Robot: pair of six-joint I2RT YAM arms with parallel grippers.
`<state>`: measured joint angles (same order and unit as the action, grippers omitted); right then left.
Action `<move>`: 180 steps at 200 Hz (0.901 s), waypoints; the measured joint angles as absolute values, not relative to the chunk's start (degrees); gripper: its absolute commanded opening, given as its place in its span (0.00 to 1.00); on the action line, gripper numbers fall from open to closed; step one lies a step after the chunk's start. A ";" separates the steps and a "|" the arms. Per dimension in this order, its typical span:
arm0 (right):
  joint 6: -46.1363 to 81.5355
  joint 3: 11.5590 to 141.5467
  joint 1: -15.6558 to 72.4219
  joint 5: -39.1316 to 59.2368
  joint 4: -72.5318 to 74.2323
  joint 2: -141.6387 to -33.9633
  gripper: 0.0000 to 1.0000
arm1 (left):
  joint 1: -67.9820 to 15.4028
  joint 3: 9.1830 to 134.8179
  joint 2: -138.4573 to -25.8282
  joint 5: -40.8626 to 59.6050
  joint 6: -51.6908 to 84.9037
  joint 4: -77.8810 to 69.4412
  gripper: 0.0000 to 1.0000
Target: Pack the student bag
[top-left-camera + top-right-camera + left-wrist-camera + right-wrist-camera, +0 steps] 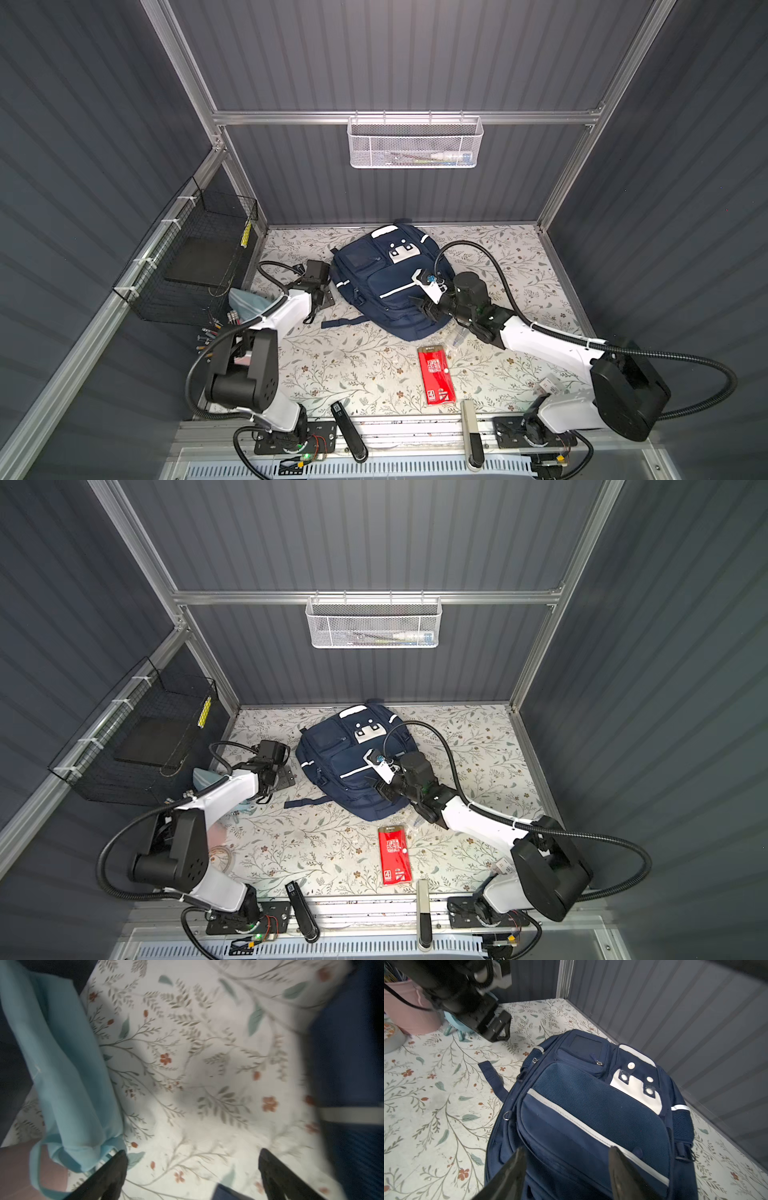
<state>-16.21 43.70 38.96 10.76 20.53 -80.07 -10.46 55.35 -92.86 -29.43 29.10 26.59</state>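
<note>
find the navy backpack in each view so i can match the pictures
In a top view: backpack mid-table, near the back wall.
In a top view: same spot, slightly further left in the picture.
Left wrist: blurred navy band along one edge.
Right wrist: fills most of the picture, front pockets facing the camera.
Shared landmark: the floral table cover beneath it, seen in all four.
</note>
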 measured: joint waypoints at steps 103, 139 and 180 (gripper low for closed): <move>-8.29 37.80 38.96 20.60 29.39 -81.10 0.67 | -14.22 61.58 -96.03 -36.29 26.26 30.72 1.00; -8.21 37.60 38.81 20.95 30.57 -83.00 0.68 | -10.87 61.65 -95.77 -39.18 26.57 32.93 1.00; -7.20 38.24 38.63 22.57 32.97 -86.61 0.68 | -7.75 65.95 -96.20 -46.22 26.65 36.45 1.00</move>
